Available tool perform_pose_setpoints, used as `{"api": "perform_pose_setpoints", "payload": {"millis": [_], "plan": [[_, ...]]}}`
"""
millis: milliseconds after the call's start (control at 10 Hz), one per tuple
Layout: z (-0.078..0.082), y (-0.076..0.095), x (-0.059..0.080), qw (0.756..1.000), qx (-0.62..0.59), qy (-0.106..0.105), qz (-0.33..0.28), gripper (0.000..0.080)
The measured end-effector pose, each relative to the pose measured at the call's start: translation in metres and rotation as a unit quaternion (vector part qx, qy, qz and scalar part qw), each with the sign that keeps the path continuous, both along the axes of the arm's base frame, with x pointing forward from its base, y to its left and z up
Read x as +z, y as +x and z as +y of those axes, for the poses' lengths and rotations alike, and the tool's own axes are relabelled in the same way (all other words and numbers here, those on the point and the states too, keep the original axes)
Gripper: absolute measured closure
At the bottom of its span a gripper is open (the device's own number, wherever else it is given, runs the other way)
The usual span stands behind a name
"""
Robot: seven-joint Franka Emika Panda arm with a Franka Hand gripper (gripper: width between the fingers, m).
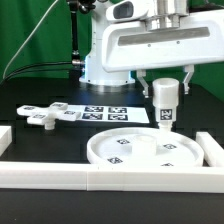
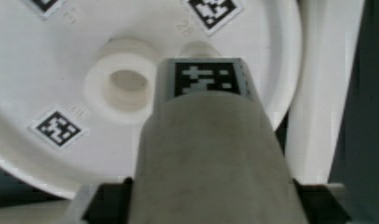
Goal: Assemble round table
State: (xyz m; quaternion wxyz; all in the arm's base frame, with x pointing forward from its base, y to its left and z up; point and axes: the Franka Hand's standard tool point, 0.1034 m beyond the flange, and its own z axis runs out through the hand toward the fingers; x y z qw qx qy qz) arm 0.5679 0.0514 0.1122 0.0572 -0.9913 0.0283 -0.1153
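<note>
My gripper (image 1: 166, 92) is shut on the short thick leg (image 1: 165, 110), a white cylinder with a square tag on it. It holds the leg upright just above the right part of the big round disc (image 1: 100, 150), which lies flat on the black table. In the wrist view the leg (image 2: 207, 130) runs out from between the dark fingers (image 2: 108, 195). Its tagged end lies beside the hub hole (image 2: 124, 82) of the disc (image 2: 61, 60). The cross-shaped foot piece (image 1: 45, 116) lies on the table at the exterior view's left, away from the gripper.
The marker board (image 1: 105, 111) lies flat behind the disc. Long white rails border the work area at the front (image 1: 100, 178), at the exterior view's right (image 1: 212, 150) and at its left (image 1: 5, 135). The robot's white base (image 1: 105, 60) stands at the back.
</note>
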Motion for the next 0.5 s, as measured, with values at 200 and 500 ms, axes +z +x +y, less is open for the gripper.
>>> {"api": "perform_pose_setpoints", "payload": {"millis": [200,500], "plan": [[-0.0143,0.0019,0.0001,1.000,0.016,-0.010,-0.005,0.0392],[-0.0130,0.0027,-0.0009,1.000,0.017,-0.014,-0.019,0.0392]]}}
